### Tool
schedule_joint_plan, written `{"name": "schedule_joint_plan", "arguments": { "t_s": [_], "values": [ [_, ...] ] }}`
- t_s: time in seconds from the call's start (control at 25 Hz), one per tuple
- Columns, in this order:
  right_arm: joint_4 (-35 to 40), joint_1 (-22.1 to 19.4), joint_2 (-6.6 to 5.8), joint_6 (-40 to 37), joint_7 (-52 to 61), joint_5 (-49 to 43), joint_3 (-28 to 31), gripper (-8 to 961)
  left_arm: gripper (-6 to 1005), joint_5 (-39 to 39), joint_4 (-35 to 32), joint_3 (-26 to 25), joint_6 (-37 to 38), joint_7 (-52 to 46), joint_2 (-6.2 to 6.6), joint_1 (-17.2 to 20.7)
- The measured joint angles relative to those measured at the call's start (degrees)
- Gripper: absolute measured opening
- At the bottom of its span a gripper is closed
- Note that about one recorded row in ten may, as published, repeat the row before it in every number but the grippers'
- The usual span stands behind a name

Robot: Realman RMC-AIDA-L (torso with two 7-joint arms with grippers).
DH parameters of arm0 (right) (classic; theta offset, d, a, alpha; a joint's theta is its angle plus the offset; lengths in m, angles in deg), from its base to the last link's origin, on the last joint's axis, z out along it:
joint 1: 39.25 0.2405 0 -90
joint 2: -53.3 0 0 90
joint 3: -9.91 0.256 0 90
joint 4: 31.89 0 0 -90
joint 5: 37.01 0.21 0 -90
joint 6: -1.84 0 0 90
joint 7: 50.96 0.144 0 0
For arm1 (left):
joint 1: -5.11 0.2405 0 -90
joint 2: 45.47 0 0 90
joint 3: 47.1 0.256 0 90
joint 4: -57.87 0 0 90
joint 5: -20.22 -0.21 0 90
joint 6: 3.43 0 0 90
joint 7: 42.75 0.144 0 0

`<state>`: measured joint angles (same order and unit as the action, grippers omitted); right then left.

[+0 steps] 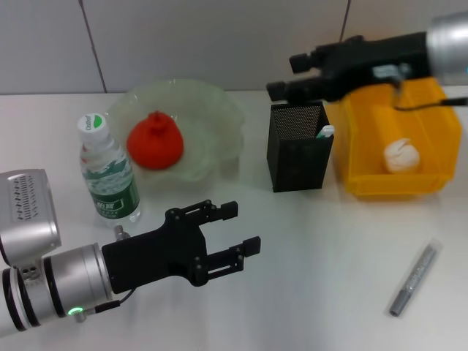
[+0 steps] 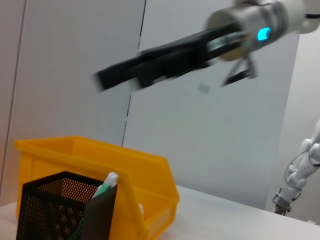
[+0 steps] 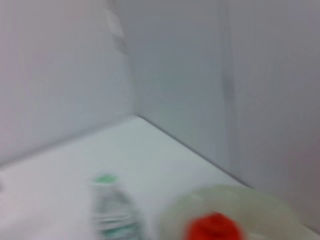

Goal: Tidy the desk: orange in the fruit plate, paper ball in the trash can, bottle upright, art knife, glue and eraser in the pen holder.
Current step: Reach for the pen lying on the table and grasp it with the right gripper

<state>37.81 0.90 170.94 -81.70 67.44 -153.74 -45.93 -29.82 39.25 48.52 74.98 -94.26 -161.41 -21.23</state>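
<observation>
— Orange (image 1: 154,141), status? Red-orange lump, pointed top, matte; lies in the pale-green ruffled fruit plate (image 1: 219,110).

— Bottle (image 1: 108,172)? Clear, green label, upright on the bench (image 1: 307,278) beside the plate.

— Paper ball (image 1: 401,155)? White, crumpled, inside the yellow trash can (image 1: 431,102).

— Pen holder (image 1: 298,146)? Black mesh, beside the can; a white-and-green tip shows at its rim.

— Grippers? Left gripper (image 1: 235,232): near the bottle, jaws wide, empty. Right gripper (image 1: 281,77): above the holder, jaws wide.
</observation>
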Motion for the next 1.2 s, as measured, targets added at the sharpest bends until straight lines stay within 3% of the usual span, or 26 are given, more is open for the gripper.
{"name": "schedule_joint_plan", "arguments": {
  "t_s": [0.08,0.12,0.24,0.44,0.56,0.68,0.84,0.88,1.2],
  "values": [
    [1.1,-0.2,-1.02,-11.5,-3.2,-0.3,6.4,739,694,-0.1,-0.2,0.0,-0.6,-0.2,-0.14,0.0],
    [1.1,-0.2,-1.02,-11.5,-3.2,-0.3,6.4,739,694,-0.1,-0.2,0.0,-0.6,-0.2,-0.14,0.0],
    [0.4,1.8,-2.92,-22.4,-6.0,-3.9,10.2,739,694,-0.1,-0.3,0.0,-0.9,-0.3,-0.16,-0.1],
    [0.6,5.3,-3.30,-28.8,-7.8,-13.8,6.2,740,694,-0.2,-0.6,0.1,-0.7,-0.4,0.15,0.2],
    [0.2,7.7,-2.57,-28.8,-9.6,-20.1,0.4,740,693,0.0,-0.5,-0.1,-0.7,-0.4,0.63,0.4],
    [2.0,8.2,-0.95,-27.9,-15.3,-25.2,-5.5,740,693,-0.5,-0.2,-0.6,-2.1,0.2,0.62,0.7],
    [3.0,8.5,0.13,-28.3,-17.9,-28.6,-7.4,740,693,-1.4,-0.7,-1.5,-3.0,0.2,0.26,1.3],
    [4.3,8.6,0.92,-28.4,-18.3,-30.8,-9.9,740,693,-1.8,-1.3,-2.2,-3.1,0.8,0.32,1.9],
    [5.2,6.8,1.61,-26.7,-18.7,-35.7,-18.7,739,693,-1.9,-4.9,-3.3,-2.8,1.6,0.30,5.1]
  ]
}}
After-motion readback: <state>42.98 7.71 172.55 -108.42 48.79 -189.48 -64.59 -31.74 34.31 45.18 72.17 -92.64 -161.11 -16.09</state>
